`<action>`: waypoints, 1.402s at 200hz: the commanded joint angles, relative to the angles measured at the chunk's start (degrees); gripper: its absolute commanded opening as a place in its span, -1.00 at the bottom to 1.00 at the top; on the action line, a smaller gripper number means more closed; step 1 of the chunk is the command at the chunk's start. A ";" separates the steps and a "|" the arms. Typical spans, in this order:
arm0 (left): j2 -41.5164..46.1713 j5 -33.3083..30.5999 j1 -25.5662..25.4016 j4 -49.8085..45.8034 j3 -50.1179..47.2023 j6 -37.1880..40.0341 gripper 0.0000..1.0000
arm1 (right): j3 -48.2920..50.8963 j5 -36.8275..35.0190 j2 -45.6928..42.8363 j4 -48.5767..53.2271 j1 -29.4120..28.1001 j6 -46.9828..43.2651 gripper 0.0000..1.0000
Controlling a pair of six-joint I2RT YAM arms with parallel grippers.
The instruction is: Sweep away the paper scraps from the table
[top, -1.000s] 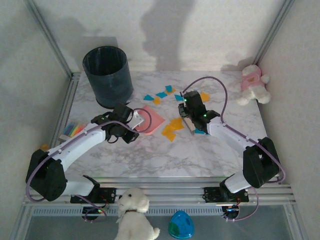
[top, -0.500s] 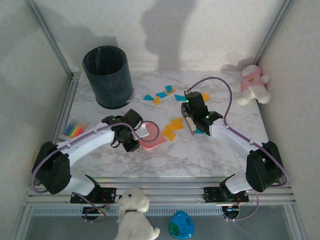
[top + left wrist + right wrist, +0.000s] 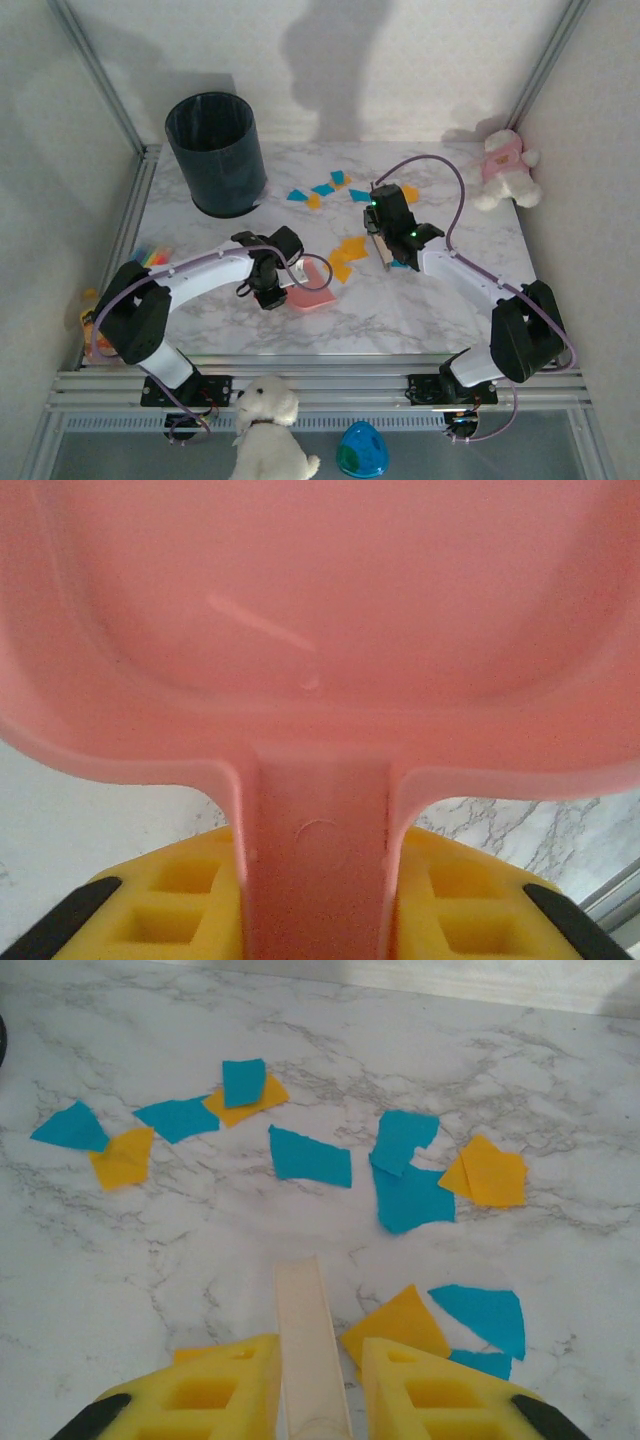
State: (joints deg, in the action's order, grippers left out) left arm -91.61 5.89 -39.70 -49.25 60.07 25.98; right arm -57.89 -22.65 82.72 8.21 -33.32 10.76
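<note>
The left gripper (image 3: 315, 905) was clamped on the handle of the pink dustpan (image 3: 320, 610), held low over the table (image 3: 420, 310). The paper scraps (image 3: 310, 1157) lay scattered mid-table, mostly beyond the right gripper (image 3: 315, 1390), whose fingers pinched a cream handle (image 3: 305, 1310). With scraps spread wider than the pan's lip, a sweep would likely push some past or under it

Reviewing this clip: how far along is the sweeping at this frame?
Nothing looks swept up: the pink plastic dustpan appears empty. In hand: the left end effector grips its handle, the right end effector grips a cream flat stick, both beside the orange and blue paper scraps. Left: every visible scrap lies loose on the white marble-pattern table.
</note>
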 commanded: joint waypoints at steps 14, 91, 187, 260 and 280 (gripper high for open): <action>-1.14 -1.39 -0.71 -2.12 2.11 1.35 -1.00 | 0.69 1.07 1.01 -1.86 -0.75 0.09 -1.00; -3.46 -1.17 -0.82 -2.43 3.41 1.91 -1.00 | 0.58 4.29 2.62 -1.52 -2.91 -1.04 -1.00; -7.52 -1.76 -0.63 -2.27 5.93 -0.49 -1.00 | -0.10 9.17 2.64 0.51 -5.12 -3.39 -1.00; -8.10 -2.10 -0.63 -1.95 6.42 -0.84 -1.00 | -0.71 13.35 2.45 1.30 -6.30 -4.00 -1.00; -8.08 -2.20 -0.59 -1.99 6.37 -0.84 -1.00 | -0.98 14.22 2.36 1.50 -6.66 -3.60 -1.00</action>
State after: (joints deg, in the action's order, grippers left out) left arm -98.48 5.48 -40.03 -49.58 65.28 25.71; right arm -57.74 -12.19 84.93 7.14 -38.76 6.59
